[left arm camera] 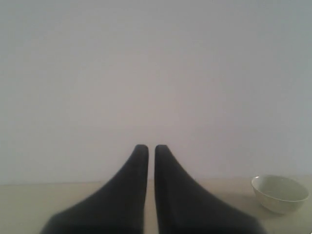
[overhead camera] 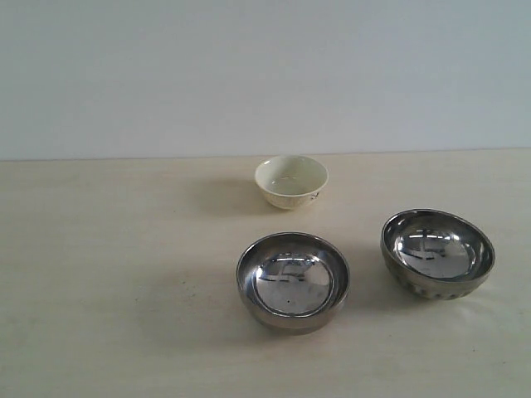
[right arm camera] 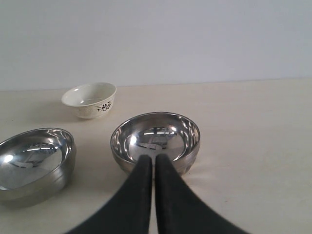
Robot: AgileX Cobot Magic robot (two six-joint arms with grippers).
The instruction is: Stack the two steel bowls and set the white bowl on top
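Note:
Three bowls stand apart on the pale table. The smooth-sided steel bowl [overhead camera: 293, 281] sits near the middle front. To its right is the fluted steel bowl [overhead camera: 437, 253]. The small white bowl [overhead camera: 290, 181] with a dark mark stands behind them. Neither gripper shows in the exterior view. In the right wrist view my right gripper [right arm camera: 154, 158] is shut and empty, its tips just short of the fluted steel bowl [right arm camera: 155, 141], with the smooth steel bowl [right arm camera: 34, 161] to the left and the white bowl [right arm camera: 90, 99] beyond. My left gripper [left arm camera: 147, 148] is shut and empty, away from the white bowl [left arm camera: 280, 193].
A plain pale wall [overhead camera: 265, 75] rises behind the table's back edge. The beige tabletop [overhead camera: 108, 282] stretches wide to the left of the bowls.

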